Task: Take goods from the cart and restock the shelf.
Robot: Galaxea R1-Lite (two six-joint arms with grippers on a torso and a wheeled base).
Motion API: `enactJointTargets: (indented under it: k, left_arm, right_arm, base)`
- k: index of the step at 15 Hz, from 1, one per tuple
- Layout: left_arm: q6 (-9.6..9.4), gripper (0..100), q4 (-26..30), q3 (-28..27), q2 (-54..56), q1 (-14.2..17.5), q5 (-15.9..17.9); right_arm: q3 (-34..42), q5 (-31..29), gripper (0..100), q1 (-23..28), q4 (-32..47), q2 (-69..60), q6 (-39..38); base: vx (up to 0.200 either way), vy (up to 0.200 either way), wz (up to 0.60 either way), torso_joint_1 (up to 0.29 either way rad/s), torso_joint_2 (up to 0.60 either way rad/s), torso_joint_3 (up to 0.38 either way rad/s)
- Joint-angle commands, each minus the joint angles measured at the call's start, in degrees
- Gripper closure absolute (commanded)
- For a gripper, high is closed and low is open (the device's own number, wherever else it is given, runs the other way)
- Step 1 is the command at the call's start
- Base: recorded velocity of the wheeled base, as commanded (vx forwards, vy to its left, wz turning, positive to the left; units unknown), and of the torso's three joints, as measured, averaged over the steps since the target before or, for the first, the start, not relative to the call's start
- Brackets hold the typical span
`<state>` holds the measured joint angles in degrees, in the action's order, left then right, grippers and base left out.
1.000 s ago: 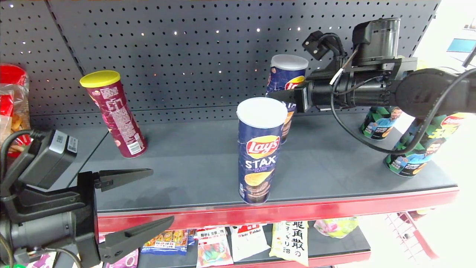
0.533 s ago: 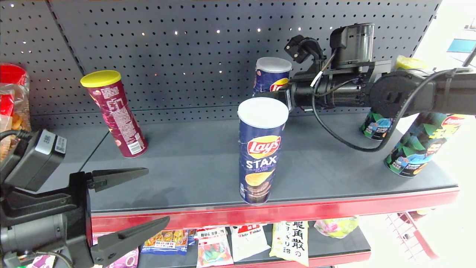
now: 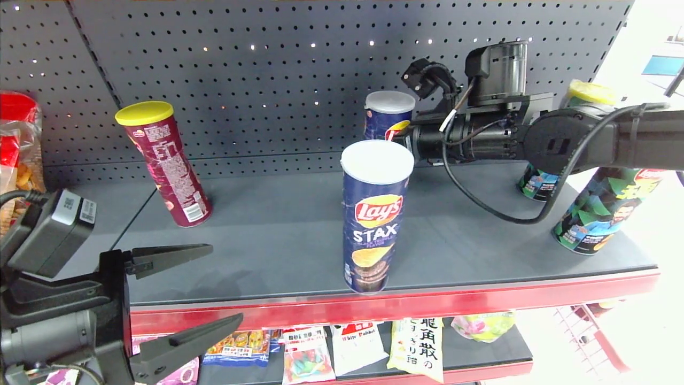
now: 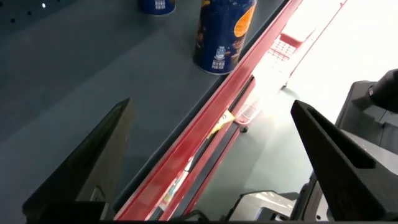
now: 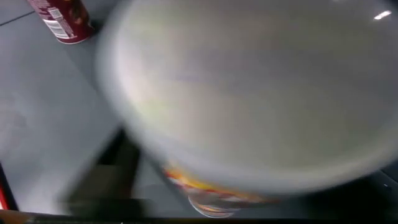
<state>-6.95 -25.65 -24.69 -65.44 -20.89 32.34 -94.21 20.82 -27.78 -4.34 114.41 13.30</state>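
Held blue can leftward, near pegboard

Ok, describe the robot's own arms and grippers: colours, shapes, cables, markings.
Both are matte black. The left gripper has two long, tapering wedge fingers and a boxy dark-grey wrist camera with a white code sticker. The right arm is a thick cylinder, with a looping black cable, a white-tagged wire and a silvery-topped camera block behind the right gripper.

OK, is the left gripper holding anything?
No, the left gripper is wide open with nothing in it.
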Motion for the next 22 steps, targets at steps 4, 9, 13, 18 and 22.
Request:
enactJointTargets:
  k: [4, 9, 13, 18, 22]
  left_arm:
    - [0.01, 0, -0.1, 0.6, -0.48, -0.02, 0.0]
    - [-0.52, 0, -0.37, -0.27, -3.56, -0.02, 0.0]
    - [-2.46, 0, -0.54, -3.18, -9.09, -0.11, 0.0]
    - [-6.85, 0, -0.54, -8.45, -17.44, -0.29, 0.0]
    - [-9.22, 0, -0.54, -11.61, -23.07, -0.99, -0.09]
  right_arm:
    - [5.79, -0.43, 0, 0.1, 0.03, -4.46, -0.12]
    - [20.91, -3.77, 0, 4.4, -0.58, -15.44, -0.29]
    - [32.25, -3.86, 0, 5.63, -0.67, -25.38, -0.38]
    - [48.95, -3.51, 0, 4.93, -0.67, -40.93, -0.38]
    - [58.09, -3.51, 0, 5.11, -0.67, -52.89, -0.56]
  base:
    - [0.0, 0.0, 0.0, 0.0, 0.0, 0.0]
    - [0.0, 0.0, 0.0, 0.0, 0.0, 0.0]
    - [0.0, 0.0, 0.0, 0.0, 0.0, 0.0]
    - [0.0, 0.0, 0.0, 0.0, 0.0, 0.0]
    - [0.0, 0.0, 0.0, 0.0, 0.0, 0.0]
